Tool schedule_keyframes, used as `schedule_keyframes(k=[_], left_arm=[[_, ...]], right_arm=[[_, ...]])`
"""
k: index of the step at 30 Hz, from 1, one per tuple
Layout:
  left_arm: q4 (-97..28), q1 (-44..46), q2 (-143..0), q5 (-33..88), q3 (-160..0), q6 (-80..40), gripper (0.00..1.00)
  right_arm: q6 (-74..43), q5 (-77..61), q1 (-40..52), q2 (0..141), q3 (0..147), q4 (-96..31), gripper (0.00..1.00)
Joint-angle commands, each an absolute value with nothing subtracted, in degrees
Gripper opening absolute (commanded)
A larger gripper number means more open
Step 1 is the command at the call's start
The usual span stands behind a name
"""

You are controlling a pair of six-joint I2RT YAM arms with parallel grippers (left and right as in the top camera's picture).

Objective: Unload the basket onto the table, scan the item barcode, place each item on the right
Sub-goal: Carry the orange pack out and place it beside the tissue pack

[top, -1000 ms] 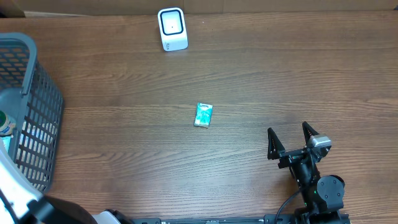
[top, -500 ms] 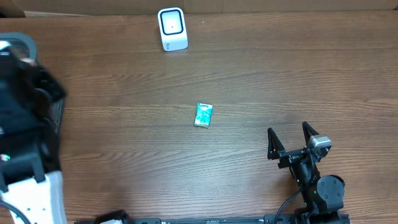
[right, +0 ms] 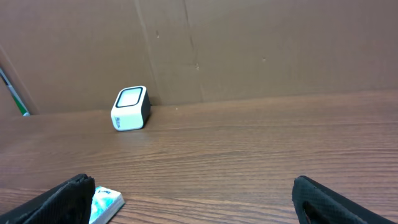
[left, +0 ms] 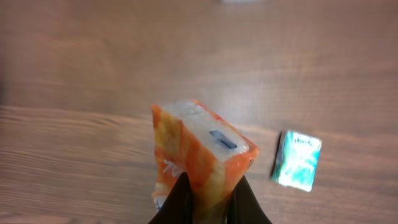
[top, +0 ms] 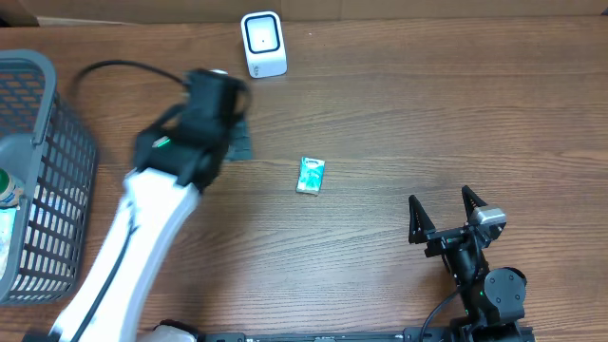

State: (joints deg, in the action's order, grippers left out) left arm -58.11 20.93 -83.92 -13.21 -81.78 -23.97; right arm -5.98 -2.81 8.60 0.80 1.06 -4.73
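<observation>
Near edge, right side: right gripper (top: 444, 217) is held well above the surface (top: 399, 114), its 2 fingers spread wide with nothing between them. Its wrist view shows the black fingertips (right: 71, 196) at the lower corners of the frame, wood and the teal packet between.

Mid-surface: teal packet (top: 311, 175) lies flat and alone, well apart from the right gripper, farther out and to its left.

Left of the teal packet: left arm (top: 161, 180) reaches in diagonally from the near-left corner, blurred in the overhead view. Left gripper (left: 211, 202) is clenched on an orange packet (left: 199, 149), pinching its upper end between 2 dark fingers (left: 177, 202). The packet hangs down out of the gripper, held above the wood. A small dark rectangle (left: 222, 139) shows on the packet's upper face; cannot tell whether it is the barcode. In this wrist view the teal packet lies to the right of the orange one, not touching it.

Left edge: grey mesh basket (top: 47, 142). The items inside are cut off by the frame and not identifiable.

Far edge: white scanner (top: 263, 44) with a dark window stands on the surface just in front of the brown cardboard backing (right: 249, 43). The orange packet is well short of the scanner.
</observation>
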Motion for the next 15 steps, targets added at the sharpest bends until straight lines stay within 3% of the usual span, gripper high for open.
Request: schedule_keyframes(k=[1, 15], left_arm=[[-58.5, 24.5, -92.4, -13.3, -81.7, -30.3, 0.04], [-51.4, 30.2, -113.5, -5.7, -81.7, -32.8, 0.04]], right_arm=[[-6.2, -3.1, 8.3, 0.2, 0.4, -4.6, 1.00], [-6.2, -3.1, 8.3, 0.2, 0.4, -4.6, 1.00]])
